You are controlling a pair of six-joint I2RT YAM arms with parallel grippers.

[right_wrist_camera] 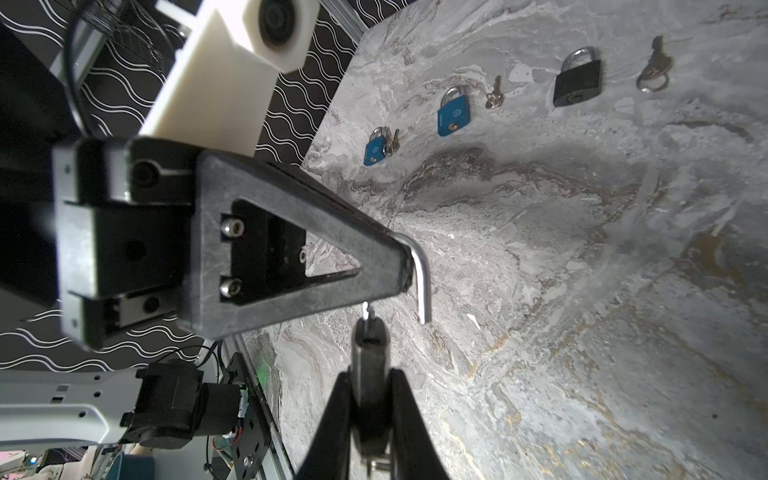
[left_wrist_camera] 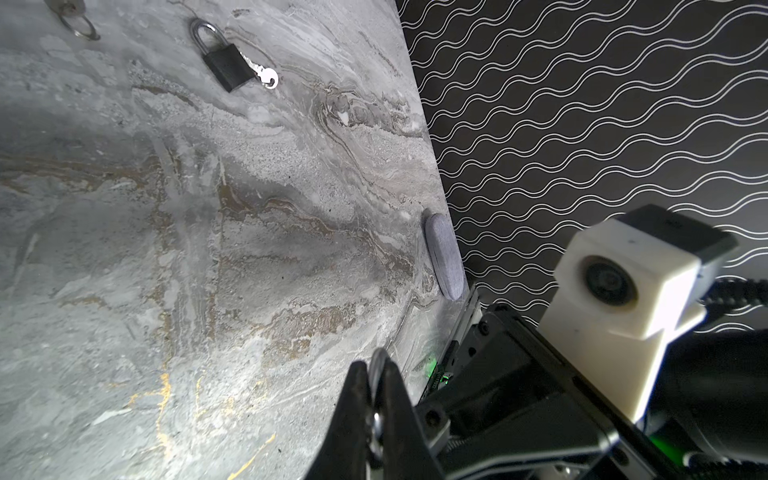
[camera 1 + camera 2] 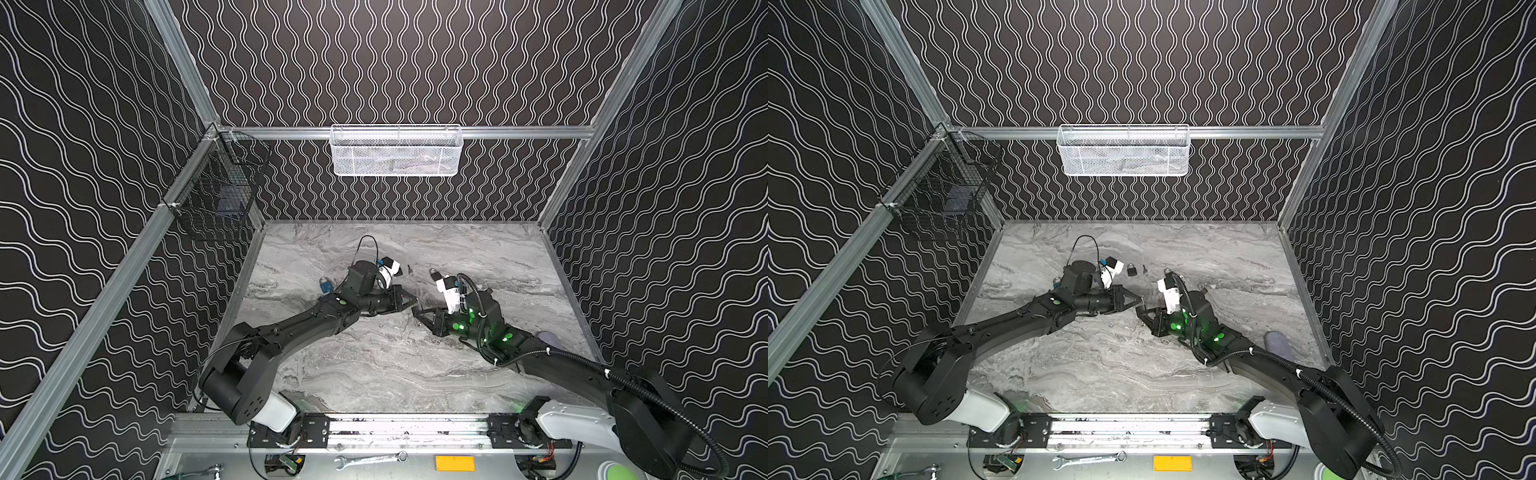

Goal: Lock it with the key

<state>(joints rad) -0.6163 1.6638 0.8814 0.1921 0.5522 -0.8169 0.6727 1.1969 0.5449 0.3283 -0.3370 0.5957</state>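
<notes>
A dark grey padlock (image 1: 370,365) stands between the fingers of my right gripper (image 1: 370,374), which is shut on its body. Its silver shackle (image 1: 420,282) is swung out of the body, with the free end bare. My left gripper (image 2: 374,365) is shut on the shackle's bend. In both top views the two grippers meet tip to tip at mid-table, left (image 3: 413,304) and right (image 3: 419,311). A bit of metal (image 1: 376,462) sticks out under the padlock's body; I cannot tell whether it is the key.
Two blue padlocks (image 1: 454,112) (image 1: 375,147) with keys, a black padlock (image 1: 577,83) and a key ring (image 1: 653,81) lie behind. Another black padlock (image 2: 228,66) lies on a silver key. A grey oval pad (image 3: 548,338) sits by the right wall. Wire baskets (image 3: 395,151) (image 3: 220,195) hang on the walls.
</notes>
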